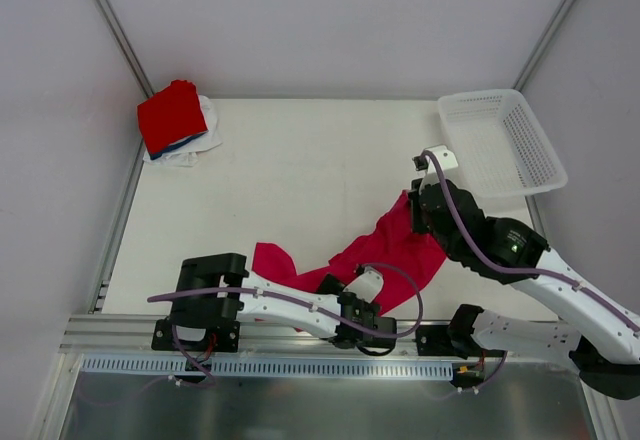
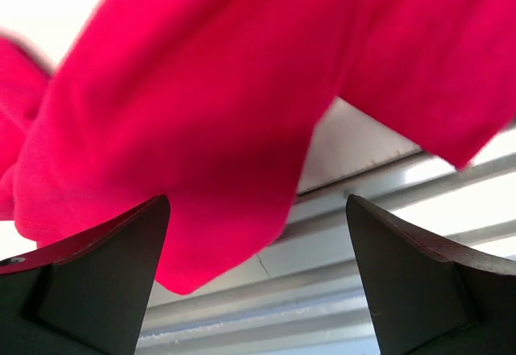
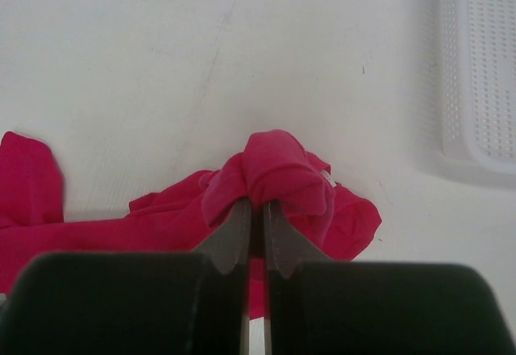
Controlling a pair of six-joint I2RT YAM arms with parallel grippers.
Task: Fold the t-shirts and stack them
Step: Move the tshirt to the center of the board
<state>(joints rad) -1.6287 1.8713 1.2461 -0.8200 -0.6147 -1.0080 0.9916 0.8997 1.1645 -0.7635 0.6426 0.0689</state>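
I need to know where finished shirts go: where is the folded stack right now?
In the top external view the folded stack, bright red shirt uppermost, sits in the table's far left corner, across from the white basket at the far right.

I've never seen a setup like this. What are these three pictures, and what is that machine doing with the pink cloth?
These are two robot arms bolted at a table's near edge. One picture looks down from above; the other two come from small cameras on each wrist. The right gripper has its jaws shut on a bunched fold of the crimson-pink t-shirt. The left gripper has its jaws open, with a hanging part of that shirt right before it, not held. In the far left corner lies a stack of folded shirts, red on top. A white mesh basket sits at the far right.
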